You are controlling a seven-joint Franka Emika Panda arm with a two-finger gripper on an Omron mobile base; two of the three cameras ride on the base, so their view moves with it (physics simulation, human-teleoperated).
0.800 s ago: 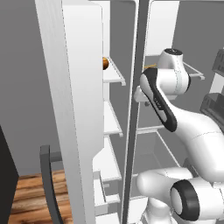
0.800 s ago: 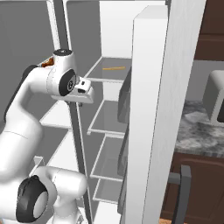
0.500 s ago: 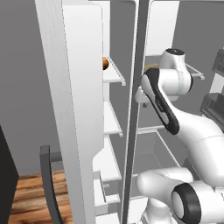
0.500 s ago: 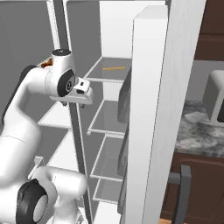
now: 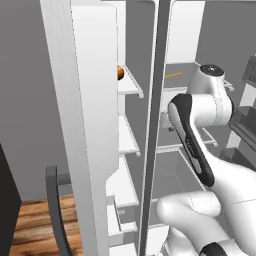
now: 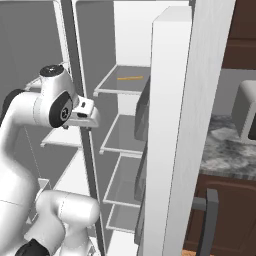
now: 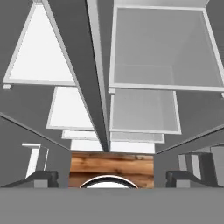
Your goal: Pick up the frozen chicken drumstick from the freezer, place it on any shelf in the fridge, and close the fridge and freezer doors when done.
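The frozen chicken drumstick (image 5: 120, 72), a small orange-brown lump, lies on an upper white shelf of the freezer (image 5: 127, 135). It sits partly behind the open freezer door (image 5: 85, 125). My gripper (image 7: 111, 178) is open and empty, with dark fingertips (image 7: 41, 177) spread wide. It points straight down along the divider (image 7: 94, 87) between the two compartments. The freezer's white shelves (image 7: 39, 52) lie to its left and a grey fridge shelf (image 7: 162, 48) to its right. My hand (image 6: 84, 116) hovers at mid height in front of the divider. The fridge door (image 6: 175, 125) stands open.
A thin yellow-orange stick (image 5: 173, 75) lies on the fridge's top grey shelf. Dark bins (image 6: 142, 107) hang inside the fridge door. A granite counter (image 6: 227, 155) with a pale appliance (image 6: 247, 110) lies to the right. Wooden floor (image 7: 111, 162) shows far below the hand.
The arm's wrist has shifted a little in front of the divider. The jaws stay open and the drumstick has not moved.
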